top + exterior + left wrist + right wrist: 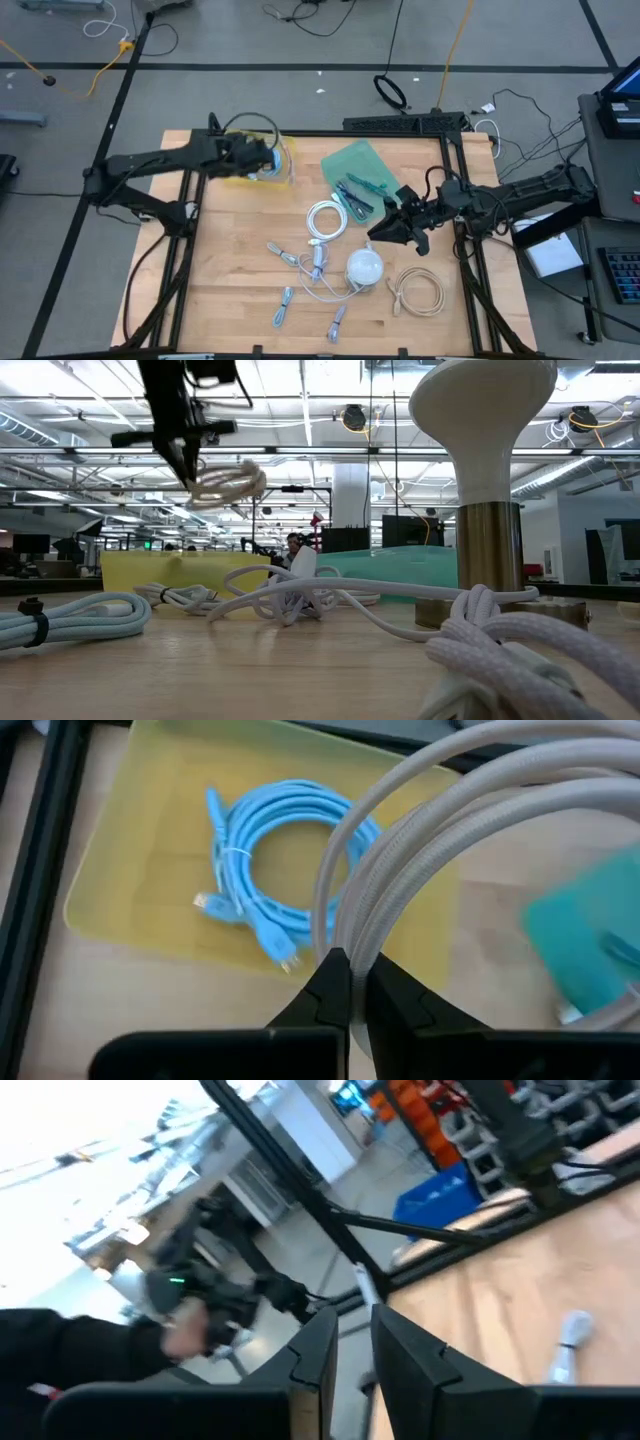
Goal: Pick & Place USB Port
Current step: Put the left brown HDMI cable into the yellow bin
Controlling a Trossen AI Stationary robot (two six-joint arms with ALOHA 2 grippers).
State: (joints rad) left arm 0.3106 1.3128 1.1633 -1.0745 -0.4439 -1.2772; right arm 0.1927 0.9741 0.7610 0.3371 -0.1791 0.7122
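- Above the yellow tray (283, 170) at the table's 11 o'clock corner, a coiled beige cable (440, 840) hangs pinched in the left gripper (350, 982), its jaws clenched on the strands where the loops gather.
- Beneath it, a light-blue cable coil (262, 860) already lies inside the tray; the beige coil hangs off to one side of it, partly past the tray's edge in the wrist view.
- Judged from this, the step in hand is the drop: the coil should be centred over the tray's floor and lowered before release, so no loop drapes over the rim.
- Opening the fingers low and slowly would let the stiff loops settle rather than spring out.
- Toward 3 o'clock, the right gripper (390, 230) hovers beside the green tray (357, 162), fingers nearly closed on nothing visible; it is well apart from the left arm's work.
- Across the table's centre and 6 o'clock side, a white coil (325, 220), a white dome-shaped object (364, 266), another beige coil (418, 290) and several short blue-tipped cables (284, 305) wait to be sorted.
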